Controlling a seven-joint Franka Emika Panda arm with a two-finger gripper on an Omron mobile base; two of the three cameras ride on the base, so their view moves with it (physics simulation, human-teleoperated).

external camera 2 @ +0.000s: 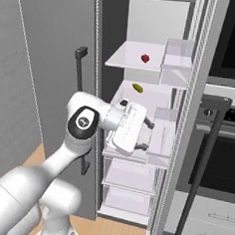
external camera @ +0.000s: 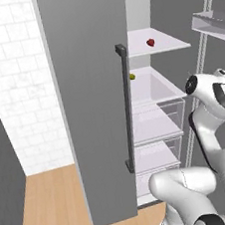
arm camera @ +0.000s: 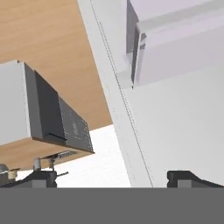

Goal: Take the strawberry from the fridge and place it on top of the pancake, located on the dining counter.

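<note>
Strawberry is sitting on the top white shelf inside the fridge in the left base view, one berry, with one small yellow fruit lying on the shelf below. In the right base view the gripper is hanging lower, by the drawers, well apart from the berry. In the hand view its two finger tips are standing wide apart, holding nothing. The berry is probably light and soft, so pinching its sides gently looks best.
</note>
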